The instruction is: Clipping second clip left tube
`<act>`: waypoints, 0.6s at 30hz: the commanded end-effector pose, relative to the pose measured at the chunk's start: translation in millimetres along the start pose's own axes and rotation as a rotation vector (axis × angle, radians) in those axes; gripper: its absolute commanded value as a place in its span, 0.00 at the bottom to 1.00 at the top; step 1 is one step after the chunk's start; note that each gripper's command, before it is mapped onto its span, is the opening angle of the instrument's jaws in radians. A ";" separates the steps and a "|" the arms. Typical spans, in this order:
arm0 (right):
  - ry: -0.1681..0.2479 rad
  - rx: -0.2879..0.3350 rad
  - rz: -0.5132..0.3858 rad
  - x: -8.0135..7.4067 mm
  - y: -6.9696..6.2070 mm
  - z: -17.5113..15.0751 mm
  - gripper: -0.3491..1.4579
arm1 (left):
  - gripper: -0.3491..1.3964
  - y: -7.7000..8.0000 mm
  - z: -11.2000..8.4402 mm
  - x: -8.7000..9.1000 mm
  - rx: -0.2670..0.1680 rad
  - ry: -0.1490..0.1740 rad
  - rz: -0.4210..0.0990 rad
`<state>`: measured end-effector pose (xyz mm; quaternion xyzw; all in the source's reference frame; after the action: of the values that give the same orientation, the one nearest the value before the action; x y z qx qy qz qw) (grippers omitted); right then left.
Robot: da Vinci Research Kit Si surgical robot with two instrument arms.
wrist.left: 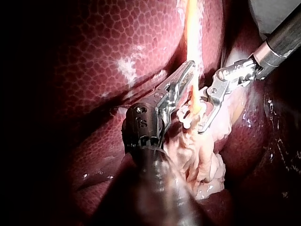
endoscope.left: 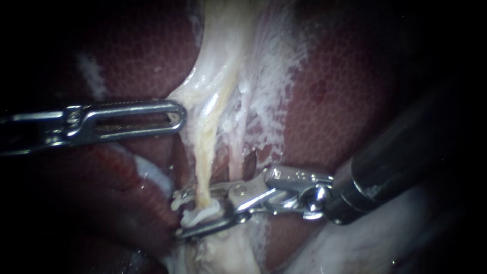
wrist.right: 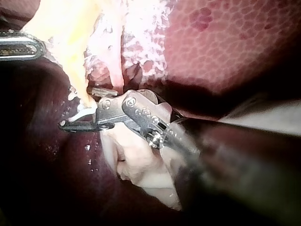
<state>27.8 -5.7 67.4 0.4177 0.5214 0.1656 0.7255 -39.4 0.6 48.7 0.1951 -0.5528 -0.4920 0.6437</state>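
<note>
At lower end of left tube (endoscope.left: 204, 162): right instrument (endoscope.left: 180, 215) jaws narrowly apart, both gripping white clip (endoscope.left: 203, 212) that straddles tube. Left instrument (endoscope.left: 177, 116) tip against pale tissue (endoscope.left: 190, 96), over liver (endoscope.left: 345, 101).

The endoscope looks closely onto the liver (endoscope.left: 345, 91), the left instrument (endoscope.left: 181, 117) entering from its left, the right instrument (endoscope.left: 178, 215) from its right. Each wrist camera looks along its own shaft from just behind the tip; all three share the clip (endoscope.left: 203, 212) on the left tube (endoscope.left: 205, 167).
</note>
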 end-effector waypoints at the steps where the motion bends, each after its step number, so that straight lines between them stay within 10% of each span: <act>1: 0.001 0.000 0.013 0.1 -0.1 0.1 0.45 | 0.00 0.0 0.0 0.0 0.000 0.000 0.000; 5: 0.004 0.000 0.096 0.1 -0.1 0.0 0.35 | 0.00 0.0 0.0 0.0 0.000 0.000 0.000; 9: -0.012 -0.030 0.194 0.4 0.1 -0.3 0.01 | 0.00 0.0 0.0 0.0 0.000 0.000 0.000; 18: -0.011 -0.067 0.199 0.6 0.9 -1.0 0.00 | 0.00 0.0 0.0 0.0 0.000 0.000 0.000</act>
<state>27.3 -4.2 67.6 0.4444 0.4673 0.2522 0.7215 -39.4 0.6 48.7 0.1950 -0.5528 -0.4918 0.6438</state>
